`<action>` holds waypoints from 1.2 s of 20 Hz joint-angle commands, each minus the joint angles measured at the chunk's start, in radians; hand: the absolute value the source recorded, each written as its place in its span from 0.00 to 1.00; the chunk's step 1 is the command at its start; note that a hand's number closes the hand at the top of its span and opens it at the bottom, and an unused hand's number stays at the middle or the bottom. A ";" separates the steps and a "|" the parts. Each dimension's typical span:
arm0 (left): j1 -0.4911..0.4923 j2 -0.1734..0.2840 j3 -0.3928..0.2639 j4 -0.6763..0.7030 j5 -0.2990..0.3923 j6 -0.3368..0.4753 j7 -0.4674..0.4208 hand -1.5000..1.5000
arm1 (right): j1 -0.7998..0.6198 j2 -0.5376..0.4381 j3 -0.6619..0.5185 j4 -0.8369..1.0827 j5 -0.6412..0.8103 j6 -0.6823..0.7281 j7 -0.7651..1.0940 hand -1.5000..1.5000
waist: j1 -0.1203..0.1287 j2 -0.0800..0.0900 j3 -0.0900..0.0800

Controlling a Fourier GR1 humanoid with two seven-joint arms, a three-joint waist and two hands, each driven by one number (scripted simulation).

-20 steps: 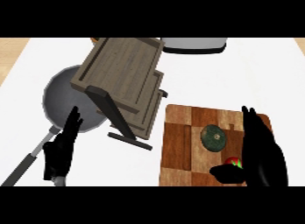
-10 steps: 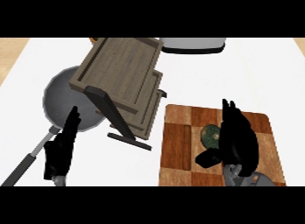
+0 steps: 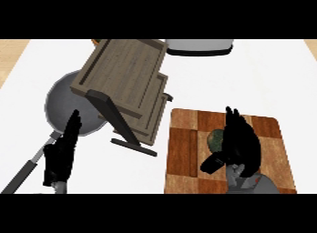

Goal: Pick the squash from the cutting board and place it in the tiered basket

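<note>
The dark green squash point(image 3: 216, 138) lies on the wooden checkered cutting board point(image 3: 183, 136) at the lower right. Only its left edge shows. My right hand point(image 3: 239, 142) lies over the rest of it, fingers straight and pointing away from me, thumb out to the lower left. I cannot tell whether the palm touches the squash. The wooden tiered basket point(image 3: 127, 82) stands left of the board, leaning on a dark stand. My left hand point(image 3: 62, 152) rests open at the lower left, fingers up, apart from everything.
A grey pan point(image 3: 62, 105) sits partly under the basket at the left, its handle point(image 3: 23, 173) running toward the lower left beside my left hand. A grey, boxy appliance stands at the counter's far edge.
My right hand has moved left and forward across the cutting board, from beside the squash to over it, hiding most of it. The left hand has stayed still.
</note>
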 commanded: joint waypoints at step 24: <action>0.050 -0.011 0.021 -0.013 -0.015 -0.026 0.067 0.50 | 0.018 0.058 -0.098 0.219 0.000 -0.012 -0.003 1.00 | 0.003 0.006 -0.008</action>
